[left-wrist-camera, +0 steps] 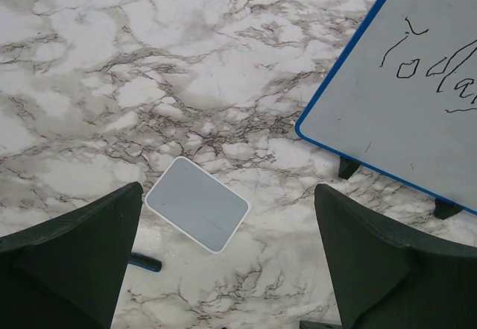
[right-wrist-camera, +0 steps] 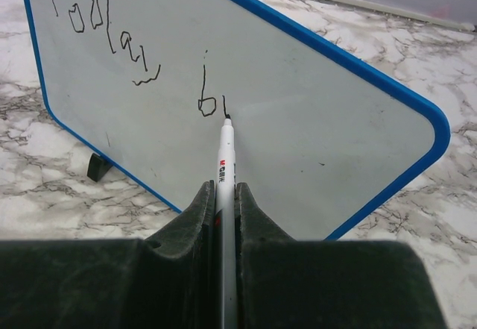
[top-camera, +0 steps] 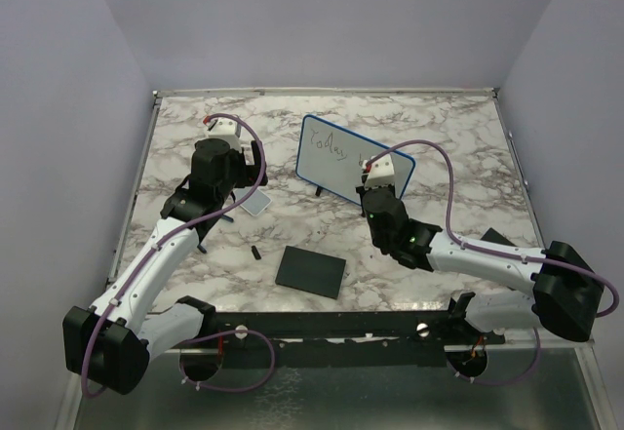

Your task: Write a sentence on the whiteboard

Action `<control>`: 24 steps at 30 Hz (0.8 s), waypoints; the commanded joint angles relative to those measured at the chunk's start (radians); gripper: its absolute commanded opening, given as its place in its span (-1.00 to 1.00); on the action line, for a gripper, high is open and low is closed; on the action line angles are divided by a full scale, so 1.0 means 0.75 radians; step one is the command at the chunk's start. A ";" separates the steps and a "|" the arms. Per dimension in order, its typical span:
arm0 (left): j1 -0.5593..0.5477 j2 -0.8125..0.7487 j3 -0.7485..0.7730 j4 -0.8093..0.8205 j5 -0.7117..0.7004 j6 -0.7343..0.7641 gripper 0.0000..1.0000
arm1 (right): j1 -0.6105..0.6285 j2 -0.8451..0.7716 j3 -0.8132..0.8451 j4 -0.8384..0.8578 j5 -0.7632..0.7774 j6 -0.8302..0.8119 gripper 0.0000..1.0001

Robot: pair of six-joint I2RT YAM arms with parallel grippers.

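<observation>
One marker (right-wrist-camera: pixel 224 150), pinched by right end effector (right-wrist-camera: pixel 225 192), seemingly touches whiteboard (right-wrist-camera: pixel 320 98); left end effector (left-wrist-camera: pixel 227 228) gapes.

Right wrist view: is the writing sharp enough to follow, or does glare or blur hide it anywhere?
Right wrist: the marker tip and the sentence on the whiteboard are crisp, without glare; left wrist: strokes equally sharp; top external: writing small and faint.
</observation>
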 commanded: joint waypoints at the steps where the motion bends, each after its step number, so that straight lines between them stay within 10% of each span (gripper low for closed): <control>1: -0.005 -0.021 -0.016 0.018 0.023 0.005 0.98 | -0.011 -0.023 0.007 0.048 0.059 -0.024 -0.99; 24: -0.006 -0.023 -0.016 0.018 0.023 0.004 0.98 | -0.011 -0.092 -0.031 0.003 -0.031 0.005 -0.99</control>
